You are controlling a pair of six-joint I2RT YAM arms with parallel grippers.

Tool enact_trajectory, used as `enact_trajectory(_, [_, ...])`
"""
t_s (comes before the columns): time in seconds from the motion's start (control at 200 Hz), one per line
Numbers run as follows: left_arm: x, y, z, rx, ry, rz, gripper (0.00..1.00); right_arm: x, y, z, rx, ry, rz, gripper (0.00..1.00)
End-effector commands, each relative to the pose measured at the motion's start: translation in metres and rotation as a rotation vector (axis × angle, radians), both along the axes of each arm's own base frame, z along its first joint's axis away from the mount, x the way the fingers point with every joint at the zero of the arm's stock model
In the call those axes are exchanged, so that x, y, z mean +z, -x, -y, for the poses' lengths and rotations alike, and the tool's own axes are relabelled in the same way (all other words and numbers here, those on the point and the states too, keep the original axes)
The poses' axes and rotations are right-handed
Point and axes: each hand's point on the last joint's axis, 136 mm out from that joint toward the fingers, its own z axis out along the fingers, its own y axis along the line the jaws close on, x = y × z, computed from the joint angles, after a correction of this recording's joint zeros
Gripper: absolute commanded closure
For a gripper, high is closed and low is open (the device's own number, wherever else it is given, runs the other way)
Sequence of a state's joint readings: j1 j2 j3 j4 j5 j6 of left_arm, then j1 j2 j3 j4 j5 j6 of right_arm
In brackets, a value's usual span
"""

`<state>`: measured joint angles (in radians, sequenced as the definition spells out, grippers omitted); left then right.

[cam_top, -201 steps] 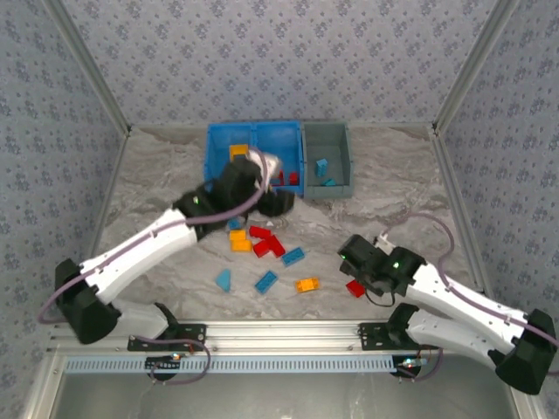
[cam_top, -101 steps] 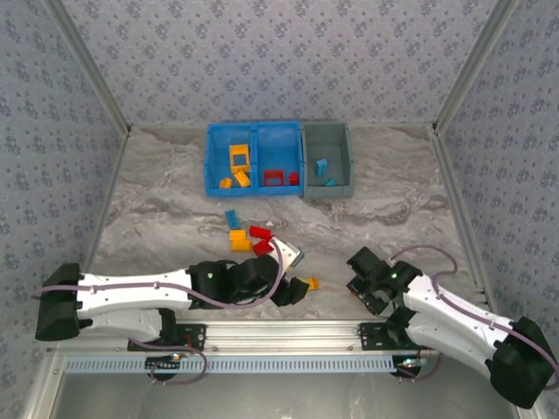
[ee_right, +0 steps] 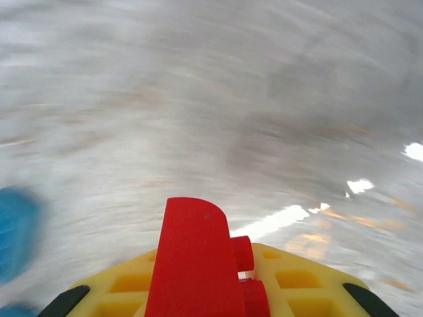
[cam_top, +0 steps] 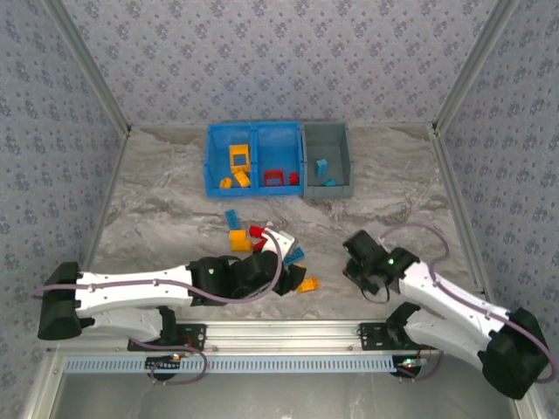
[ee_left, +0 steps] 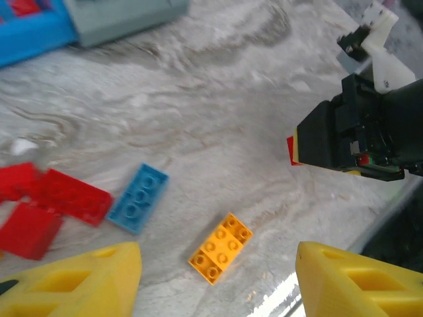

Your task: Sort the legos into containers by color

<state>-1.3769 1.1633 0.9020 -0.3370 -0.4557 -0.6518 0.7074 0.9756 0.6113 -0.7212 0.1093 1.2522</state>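
My right gripper (ee_right: 198, 281) is shut on a red lego (ee_right: 193, 257), which stands up between its yellow fingers at table level; from above this gripper (cam_top: 360, 265) is at the front right. My left gripper (ee_left: 217, 256) is open and hovers fairly high over an orange lego (ee_left: 220, 247) lying flat on the table. In the top view this gripper (cam_top: 289, 281) sits just left of that orange lego (cam_top: 307, 285). Left of it lie a light blue plate (ee_left: 137, 198) and red legos (ee_left: 66, 195).
At the back stand the blue bin (cam_top: 253, 131), holding orange and red pieces in separate compartments, and the grey bin (cam_top: 326, 131) with light blue pieces. Loose blue (cam_top: 231, 216), orange (cam_top: 238, 240) and red (cam_top: 256, 232) legos lie mid-table. The two grippers are close together.
My left arm swung back from the blue bin to the table's front and came down over the orange lego. My right gripper shut on the red lego.
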Motion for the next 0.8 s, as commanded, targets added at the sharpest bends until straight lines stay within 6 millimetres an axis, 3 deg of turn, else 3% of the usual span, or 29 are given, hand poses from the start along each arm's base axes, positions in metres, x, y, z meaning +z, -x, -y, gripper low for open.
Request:
enact_trajectory(0.0, [0.038, -0.035, -0.053, 0.254, 0.024, 0.037, 0.37, 0.068, -0.061, -0.047, 0.242, 0.057, 0.228, 0.78])
enact_trajectory(0.08, [0.044, -0.054, -0.081, 0.355, 0.048, 0.006, 0.37, 0.087, -0.094, -0.083, 0.356, 0.094, 0.259, 0.78])
enact_trajectory(0.18, [0.056, -0.072, -0.099, 0.398, 0.084, -0.005, 0.36, 0.104, -0.138, -0.119, 0.423, 0.118, 0.297, 0.77])
enact_trajectory(0.32, [0.069, -0.094, -0.115, 0.449, 0.12, -0.014, 0.36, 0.1, -0.204, -0.15, 0.461, 0.237, 0.289, 0.77])
enact_trajectory(0.58, [0.078, -0.112, -0.109, 0.443, 0.166, -0.004, 0.36, 0.073, -0.302, -0.167, 0.407, 0.305, 0.284, 0.76])
enact_trajectory(0.795, [0.074, -0.112, -0.105, 0.429, 0.158, -0.014, 0.36, 0.037, -0.35, -0.176, 0.432, 0.291, 0.286, 0.75])
